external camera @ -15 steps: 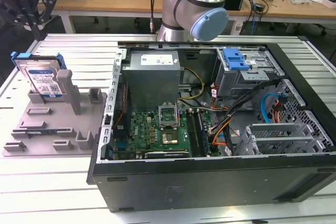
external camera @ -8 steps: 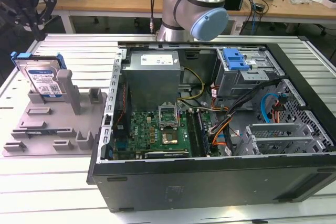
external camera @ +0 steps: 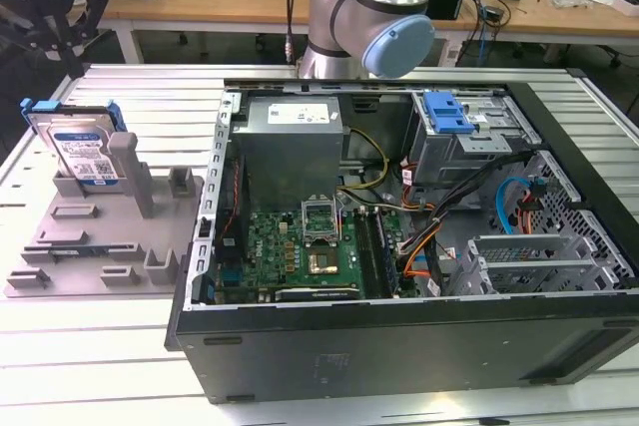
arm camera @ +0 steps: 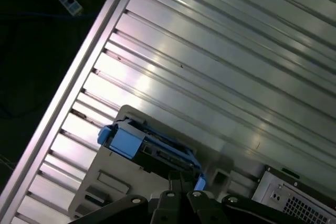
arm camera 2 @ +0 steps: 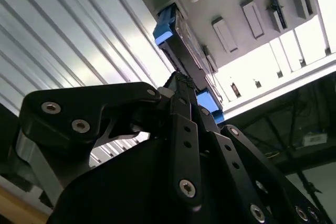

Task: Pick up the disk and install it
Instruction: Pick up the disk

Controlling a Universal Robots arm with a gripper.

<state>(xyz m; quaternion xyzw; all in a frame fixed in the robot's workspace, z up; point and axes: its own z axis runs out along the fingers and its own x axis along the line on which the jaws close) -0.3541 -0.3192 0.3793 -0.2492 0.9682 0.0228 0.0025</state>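
- Nothing of the task is done: the disk point(external camera: 80, 147) stands on edge in a slot of the grey holder point(external camera: 100, 241), at 9 o'clock from the open case point(external camera: 399, 346) in the exterior view. It is not yet lifted.
- The hand point(arm camera 2: 184, 82) hangs over the disk's top edge. Its fingers look drawn together with nothing between them. In the exterior view it sits at 12 o'clock from the disk and seems clear of it, though I cannot tell this for certain.
- In both wrist views the disk's blue frame lies just past the fingertips, so the hand is lined up with it but has no grip.
- Both steps are left, as I judge it: the pick, and then fitting the disk into the case.
- The likely seat is the drive cage point(external camera: 469, 152), at 1 o'clock inside the case, with a blue latch point(external camera: 446, 112) on top of it.
- A grey power supply point(external camera: 295, 137) sits at 11 o'clock in the case, with the green board point(external camera: 300, 246) below it at 7 o'clock.
- Loose cables point(external camera: 439, 226) run across the middle of the case, just beside the cage, and may crowd the way in.
- The case's near wall and the holder's upright posts point(external camera: 125, 162) stand close to the disk and could snag it.
- The ribbed metal surface point(external camera: 60, 356) carries both holder and case.
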